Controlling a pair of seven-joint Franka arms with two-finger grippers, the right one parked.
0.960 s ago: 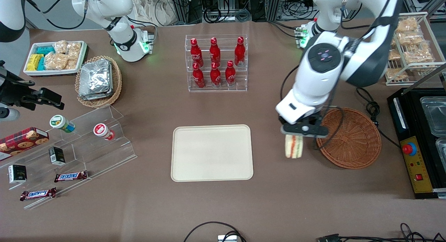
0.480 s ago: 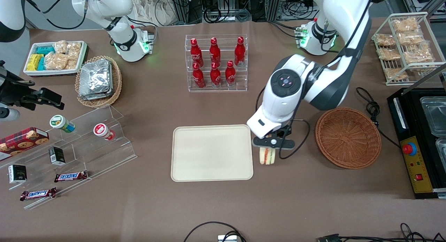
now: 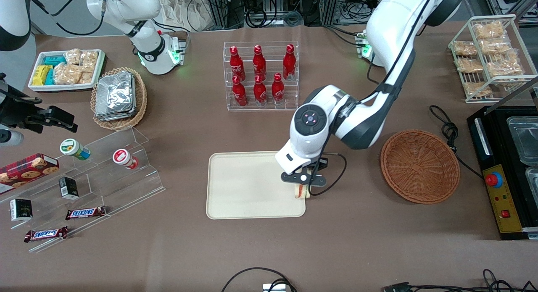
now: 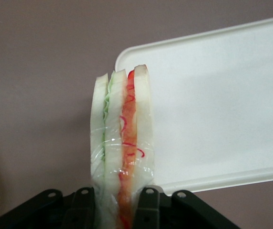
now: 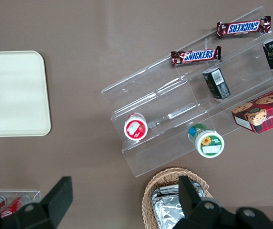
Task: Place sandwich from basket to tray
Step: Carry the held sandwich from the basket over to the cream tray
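Carrying the load toward the drop point is the step in hand. Front view: the gripper [image 3: 303, 183] hangs over the edge of the tray [image 3: 243, 187] that lies toward the working arm's end of the table, with the sandwich [image 3: 301, 191] hanging below it, over the rim at the corner nearer the front camera. The basket [image 3: 419, 166] sits well apart, toward the working arm's end, with nothing in it. Whether the sandwich touches the tray cannot be told from this view.

Left wrist view: the fingers [image 4: 146, 206] are clamped on the sandwich [image 4: 122, 152], one on each bread face, with the filling edge facing the camera. The wedge straddles the rim of the tray [image 4: 212, 109] at a rounded corner, partly over bare table.

Right wrist view: the tray [image 5: 12, 93] shows only its unoccupied end.

Next move, as judged: shift farther over the tray floor, lower until the wedge is supported, then release. Releasing at the rim risks tipping the wedge onto the table.
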